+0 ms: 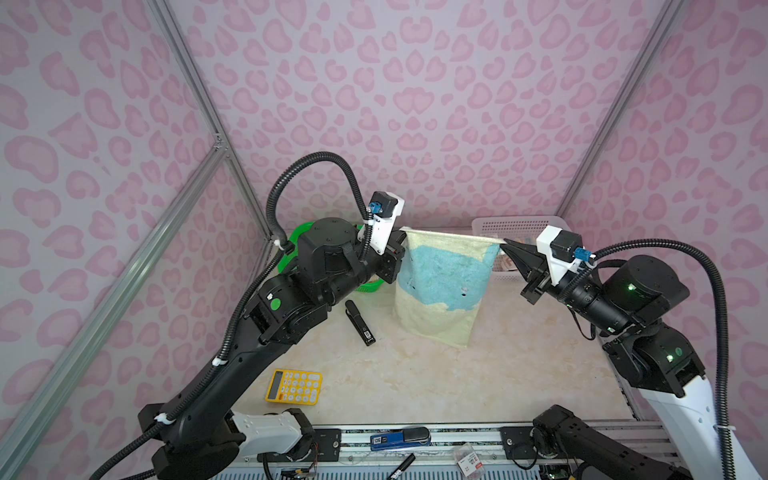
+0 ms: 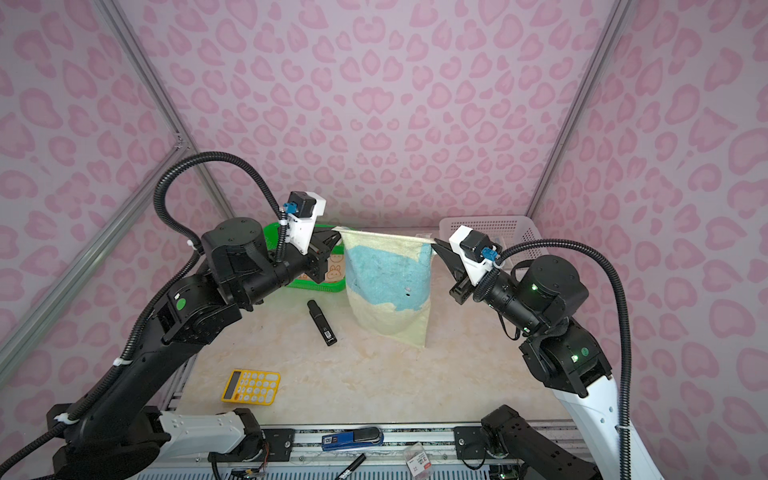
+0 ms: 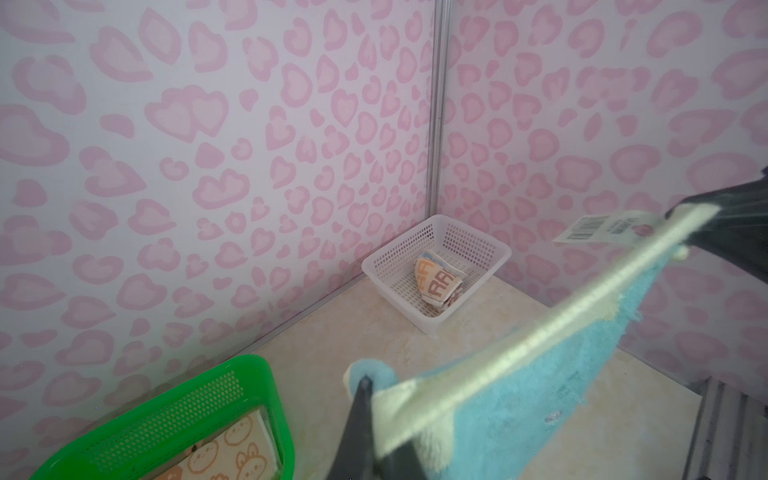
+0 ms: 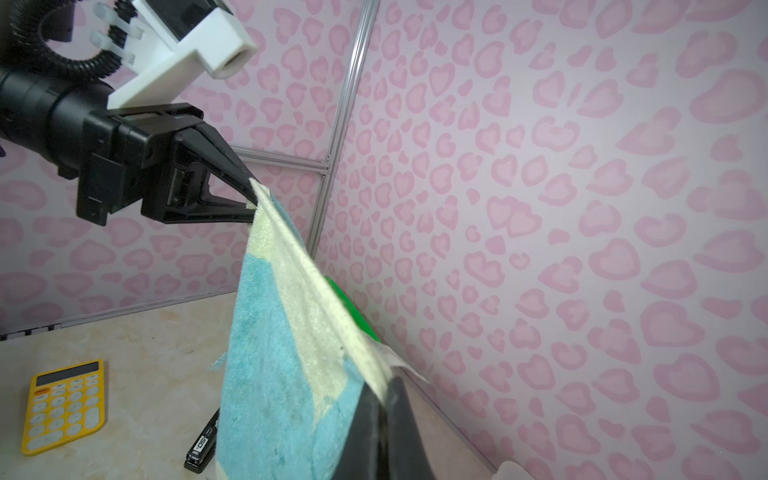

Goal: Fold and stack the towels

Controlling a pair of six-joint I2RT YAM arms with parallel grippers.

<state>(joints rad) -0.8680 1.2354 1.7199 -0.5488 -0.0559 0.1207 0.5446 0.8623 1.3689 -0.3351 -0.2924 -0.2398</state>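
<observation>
Blue towel [image 4: 270, 353], cream border, hangs spread over mid desk [image 1: 519, 374]; lower edge near desk, contact unclear. Left end effector [image 4: 251, 195] clamped on one top corner, right end effector [image 1: 503, 244] on other.
Judgement: light, limp terry; sags, won't hold a crease; grip at hem corners.
RAB towel [image 3: 438, 282] lies in white basket [image 3: 436, 232], rabbit towel [image 3: 224, 453] in green basket [image 3: 187, 399]. Stapler [image 1: 360, 322] and calculator [image 1: 294, 386] on desk.
</observation>
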